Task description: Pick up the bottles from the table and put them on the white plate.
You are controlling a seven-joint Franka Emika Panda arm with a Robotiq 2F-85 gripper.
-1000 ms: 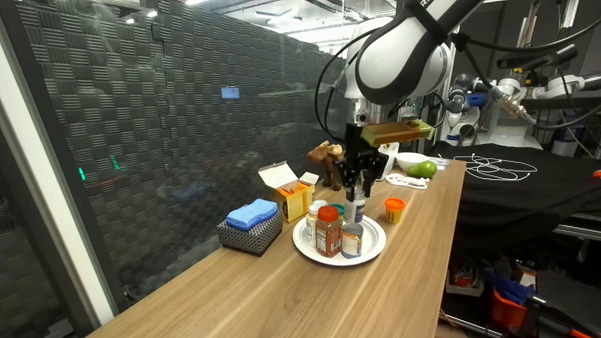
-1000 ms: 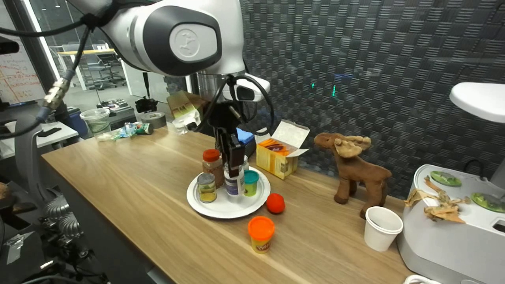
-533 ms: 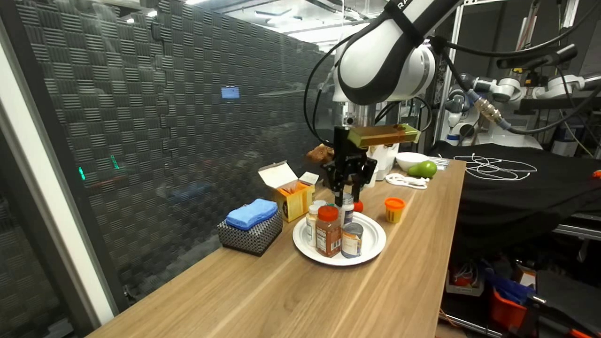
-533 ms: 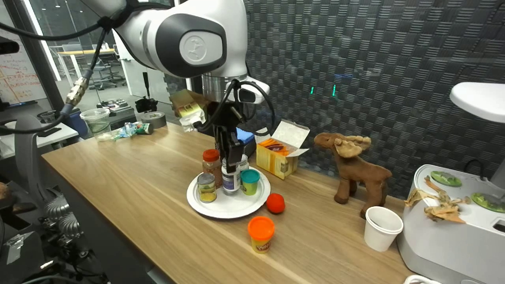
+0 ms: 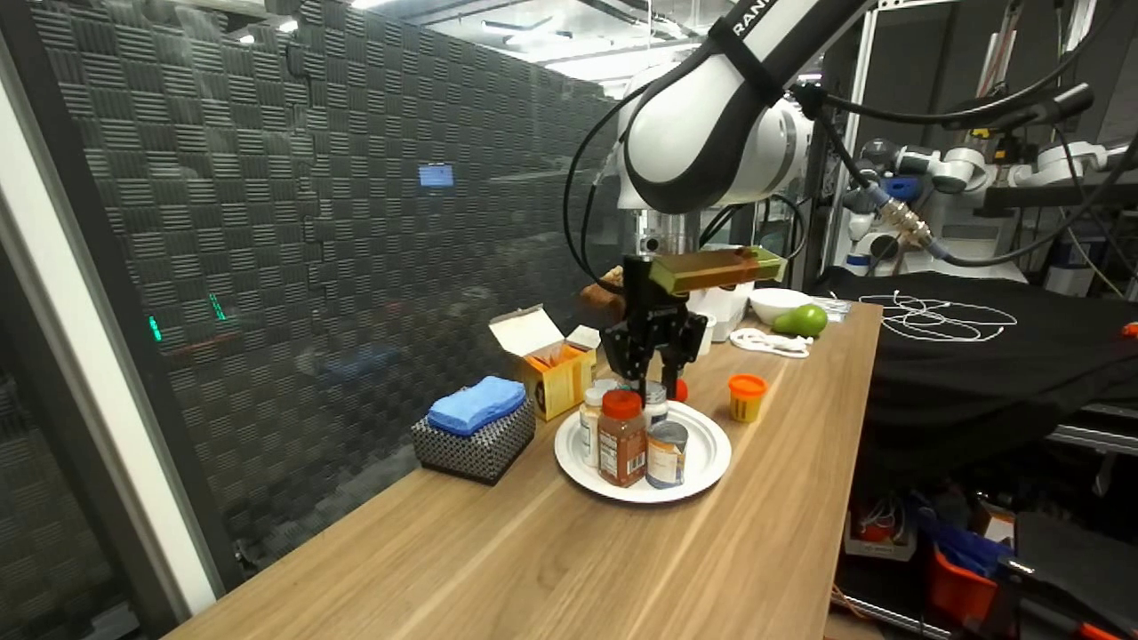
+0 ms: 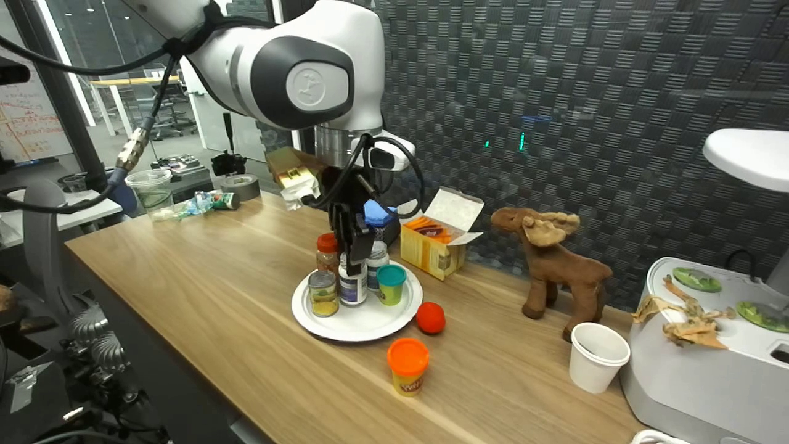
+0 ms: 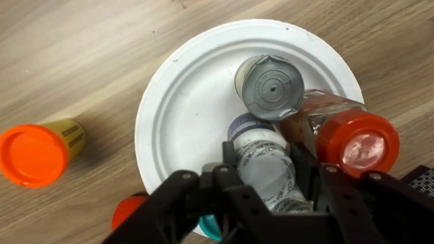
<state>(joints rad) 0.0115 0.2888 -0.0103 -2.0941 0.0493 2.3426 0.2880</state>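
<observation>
One bottle (image 6: 353,291) in pincer (image 5: 657,392), now lower

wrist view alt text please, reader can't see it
Jaws hold a white bottle beside a can and a red-capped bottle on a white plate. At left, an orange-lidded tub stands on the wooden table.

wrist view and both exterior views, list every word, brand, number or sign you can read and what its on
"RAN", incomplete: on the robot arm
"Play-Doh", small: on the orange-lidded tub
"FOR" and "ECTION", fragments: on the cap seal of the white bottle in the claw
Too small, faint or blurred: the rest, including red-capped bottle, can, whiteboard and green wall marks
</observation>
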